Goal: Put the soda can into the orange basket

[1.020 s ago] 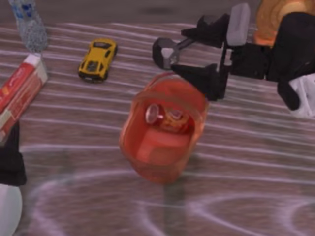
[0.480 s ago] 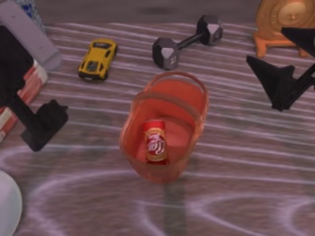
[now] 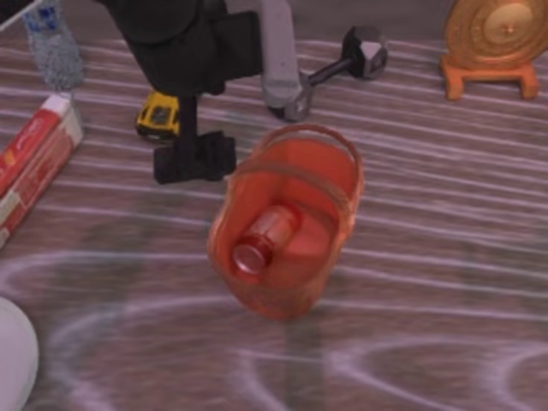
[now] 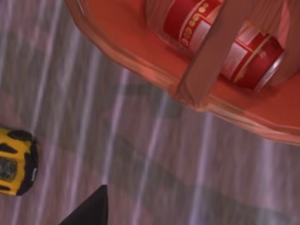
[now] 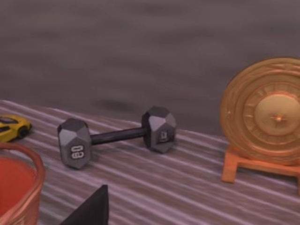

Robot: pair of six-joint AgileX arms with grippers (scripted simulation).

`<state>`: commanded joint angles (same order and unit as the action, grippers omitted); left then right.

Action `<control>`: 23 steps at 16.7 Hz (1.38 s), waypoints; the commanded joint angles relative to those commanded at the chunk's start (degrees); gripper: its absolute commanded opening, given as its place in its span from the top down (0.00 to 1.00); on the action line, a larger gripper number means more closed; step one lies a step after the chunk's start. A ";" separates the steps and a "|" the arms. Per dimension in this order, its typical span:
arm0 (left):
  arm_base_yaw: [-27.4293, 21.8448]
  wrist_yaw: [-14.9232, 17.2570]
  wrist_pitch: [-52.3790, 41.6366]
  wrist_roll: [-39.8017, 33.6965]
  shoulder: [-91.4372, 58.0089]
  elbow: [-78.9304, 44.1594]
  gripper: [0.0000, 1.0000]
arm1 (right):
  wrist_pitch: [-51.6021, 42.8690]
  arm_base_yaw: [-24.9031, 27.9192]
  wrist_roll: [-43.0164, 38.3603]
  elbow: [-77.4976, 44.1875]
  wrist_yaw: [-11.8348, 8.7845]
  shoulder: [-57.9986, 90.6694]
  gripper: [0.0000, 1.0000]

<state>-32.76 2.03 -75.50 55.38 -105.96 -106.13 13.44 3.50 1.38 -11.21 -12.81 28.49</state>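
Observation:
The orange basket [image 3: 334,184] stands mid-table, and its rim [image 4: 136,51] crosses the top right of the left wrist view. The red soda can [image 3: 272,233] lies on its side inside it, silver end toward the front left, touched by no gripper. It also shows behind the handle as the can [image 4: 180,21]. My left gripper [image 3: 195,158] hangs open just left of the basket's back rim, beside the yellow car, holding nothing. One dark fingertip [image 4: 96,211] of it shows. My right arm is out of the top view. Only one of its fingertips [image 5: 96,211] shows, pointing at the back right of the table.
A yellow toy car [image 3: 158,116] sits partly under my left arm. A grey dumbbell [image 5: 117,136] lies behind the basket. A golden disc on an orange stand [image 3: 501,34] is back right. A red-and-white box [image 3: 34,163], a bottle [image 3: 53,51] and a white plate [image 3: 13,355] line the left edge.
My left arm swung from the left edge to the back, over the car. My right arm withdrew out of the top view. The can shifted inside the basket.

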 joint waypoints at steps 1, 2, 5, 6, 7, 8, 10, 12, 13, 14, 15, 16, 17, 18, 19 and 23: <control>-1.17 -0.22 -2.74 2.49 -4.91 -4.93 0.00 | -2.46 -0.54 -0.24 2.12 2.25 -5.37 0.00; -2.21 -0.46 -5.21 4.78 -9.44 -9.50 0.00 | -4.68 -1.02 -0.46 4.00 4.31 -10.23 0.00; -4.64 -1.18 -11.07 10.45 -20.50 -20.70 0.00 | -9.95 -2.16 -1.01 8.37 9.32 -21.36 0.00; -5.22 -1.39 -12.47 11.87 -23.20 -23.42 0.00 | -11.26 -2.45 -1.15 9.44 10.61 -24.03 0.00; -5.69 -1.56 -13.57 13.02 -25.33 -25.55 0.00 | -12.28 -2.67 -1.26 10.28 11.63 -26.11 0.00; -6.00 -1.69 -14.31 13.81 -26.73 -26.96 0.00 | -12.97 -2.82 -1.33 10.83 12.33 -27.50 0.00; -6.23 -1.78 -14.86 14.41 -27.79 -28.02 0.00 | -13.44 -2.93 -1.38 11.22 12.81 -28.49 0.00; -6.23 -1.78 -14.86 14.41 -27.79 -28.02 0.00 | -13.44 -2.93 -1.38 11.22 12.81 -28.49 0.00; -6.23 -1.78 -14.86 14.41 -27.79 -28.02 0.00 | -13.44 -2.93 -1.38 11.22 12.81 -28.49 0.00; -5.93 -1.73 -14.74 14.34 -27.75 -27.89 0.00 | -13.44 -2.93 -1.38 11.22 12.81 -28.49 0.00; -5.98 -1.74 -14.57 14.38 -27.71 -27.67 0.00 | -13.44 -2.93 -1.38 11.22 12.81 -28.49 0.00; -6.07 -1.76 -13.99 14.45 -27.56 -26.94 0.00 | -13.44 -2.93 -1.38 11.22 12.81 -28.49 0.00; -6.13 -1.78 -13.13 14.48 -27.34 -25.84 0.00 | -13.44 -2.93 -1.38 11.22 12.81 -28.49 0.00; -6.16 -1.79 -12.10 14.48 -27.07 -24.54 0.00 | -13.44 -2.93 -1.38 11.22 12.81 -28.49 0.00; -6.17 -1.79 -11.05 14.47 -26.80 -23.22 0.00 | -13.44 -2.93 -1.38 11.22 12.81 -28.49 0.00; -6.19 -1.80 -9.19 14.43 -26.34 -20.90 0.00 | -13.44 -2.93 -1.38 11.22 12.81 -28.49 0.00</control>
<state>-38.95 0.23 -84.69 69.81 -132.30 -127.03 0.00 0.57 0.00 0.00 0.00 0.00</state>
